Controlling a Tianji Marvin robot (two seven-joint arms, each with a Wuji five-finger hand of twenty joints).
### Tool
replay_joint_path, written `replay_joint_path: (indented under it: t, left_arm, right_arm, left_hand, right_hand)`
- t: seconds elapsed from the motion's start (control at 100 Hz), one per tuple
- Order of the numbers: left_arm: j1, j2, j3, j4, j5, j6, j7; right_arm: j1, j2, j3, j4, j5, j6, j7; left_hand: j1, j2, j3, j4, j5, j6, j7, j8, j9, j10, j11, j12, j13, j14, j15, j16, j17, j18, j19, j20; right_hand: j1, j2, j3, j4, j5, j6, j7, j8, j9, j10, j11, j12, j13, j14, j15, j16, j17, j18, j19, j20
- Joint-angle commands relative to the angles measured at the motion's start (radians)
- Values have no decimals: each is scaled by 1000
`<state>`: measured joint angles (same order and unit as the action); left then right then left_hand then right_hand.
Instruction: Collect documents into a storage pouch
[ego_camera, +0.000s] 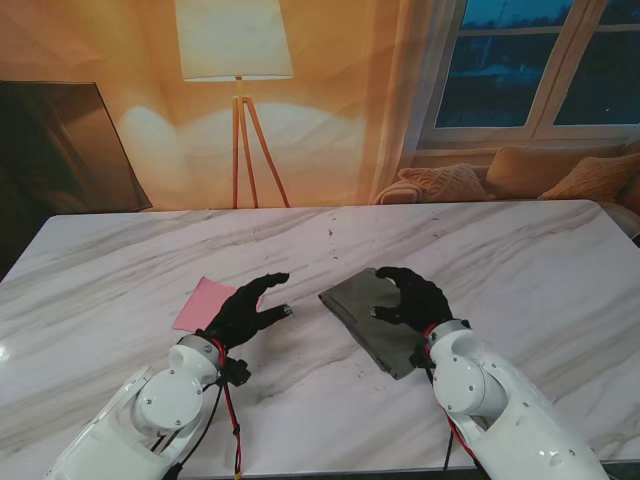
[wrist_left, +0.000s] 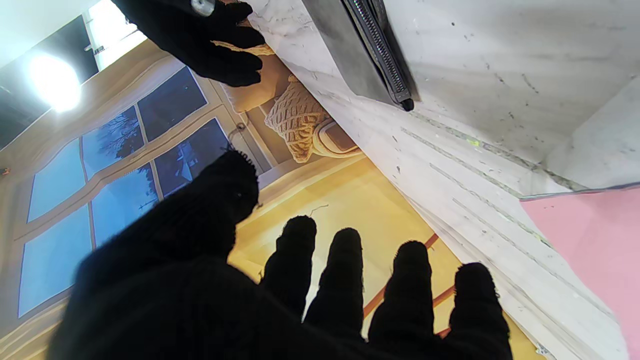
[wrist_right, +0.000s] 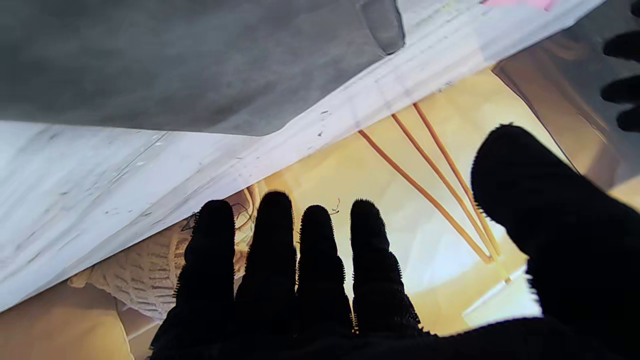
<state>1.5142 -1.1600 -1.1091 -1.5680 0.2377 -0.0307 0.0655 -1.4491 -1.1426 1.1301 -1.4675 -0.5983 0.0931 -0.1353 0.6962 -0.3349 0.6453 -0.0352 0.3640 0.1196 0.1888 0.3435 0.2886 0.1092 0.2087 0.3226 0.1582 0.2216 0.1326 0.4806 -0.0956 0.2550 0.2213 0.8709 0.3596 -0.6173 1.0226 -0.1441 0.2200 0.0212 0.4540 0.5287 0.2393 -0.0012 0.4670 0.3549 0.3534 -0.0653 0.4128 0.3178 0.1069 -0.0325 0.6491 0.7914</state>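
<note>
The pink document (ego_camera: 203, 302) lies flat on the marble table (ego_camera: 120, 260), on the left and partly under the left hand (ego_camera: 245, 310); the grey zippered pouch (ego_camera: 365, 320) lies just to its right, its zipper edge (wrist_left: 380, 50) turned toward the paper. Neither looks lifted yet, so the job seems to be at its start. To do the pickup well, the left hand should probably slide the thin sheet toward a table edge or curl a corner up before pinching, while the right hand (ego_camera: 410, 297) pins the pouch down so its mouth can be opened. The left hand hovers over the sheet's near corner, fingers spread and holding nothing. The right hand is likewise spread, poised over the pouch; it is not touching the fabric.
</note>
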Motion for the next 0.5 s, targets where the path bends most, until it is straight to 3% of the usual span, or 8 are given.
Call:
replay_joint_path:
  t: [0.0,0.22,0.49]
  left_arm:
    - [-1,-3,4,2,2,-3,-18]
    - [-3,-1,7,5,2,-2,-27]
    - [-3,-1,9,0,-7,6,-32]
  right_arm:
    - [17,3,-10,-3,2,2,13]
    - [63,4,-67,4,-5,109,52]
    - [119,-6,-171,54,-8,195,53]
  left_hand:
    - [-17,13,-28,-6,-17,-30,-3,2,-12,-5,12,12,-9,3,2,7,-10,-21,6,17]
    - [-18,17,-35,-6,-15,-29,-4,3,-3,7,9,14,-8,5,1,10,-11,-22,4,17]
    - [-17,27,-44,-7,-9,-29,-4,3,2,12,7,15,-9,9,-2,12,-14,-23,3,17]
  right_hand:
    - [21,-66,61,13,29,2,7,-1,21,6,15,10,29,7,25,19,6,5,54,34]
    - [60,-85,102,6,24,3,4,-10,11,10,18,10,8,6,26,19,-30,-7,98,26]
    - [103,-122,159,-5,10,-8,21,-21,-51,5,36,3,-77,-7,-30,-25,-98,-36,-1,-94]
